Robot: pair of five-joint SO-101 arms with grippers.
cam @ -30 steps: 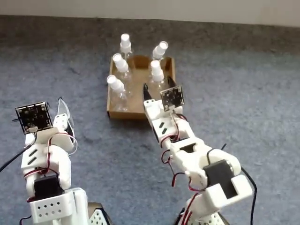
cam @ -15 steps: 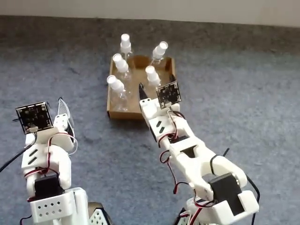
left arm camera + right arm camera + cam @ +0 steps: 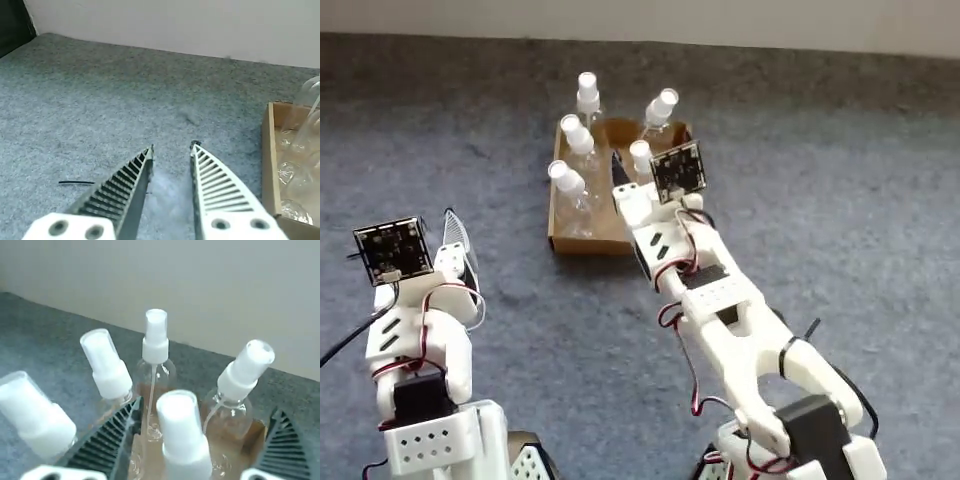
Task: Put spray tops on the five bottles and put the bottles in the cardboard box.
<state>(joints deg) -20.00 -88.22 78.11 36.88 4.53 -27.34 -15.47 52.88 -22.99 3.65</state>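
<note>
The right gripper hangs over the cardboard box with its jaws spread wide. The nearest bottle stands between them, its white spray top closer to one jaw than to the other, and whether either jaw touches it cannot be told. Four more capped bottles stand beyond the jaw tips. An upright bottle is straight ahead, its thin dip tube showing through the clear body. A leaning bottle stands past the tip of the farther jaw. A tilted bottle and an outer bottle stand outside the closer jaw. In the high view the nearest bottle rises just ahead of the right arm's wrist board, inside the box, which lies on the grey carpet. The left gripper is held well apart from the box over bare carpet, its ribbed jaws parted by a narrow gap with nothing between them. The box lies out to the side of one of these jaws, a wall edge and clear bottle bodies showing there. The carpet runs ahead of the tips to a pale wall.
</note>
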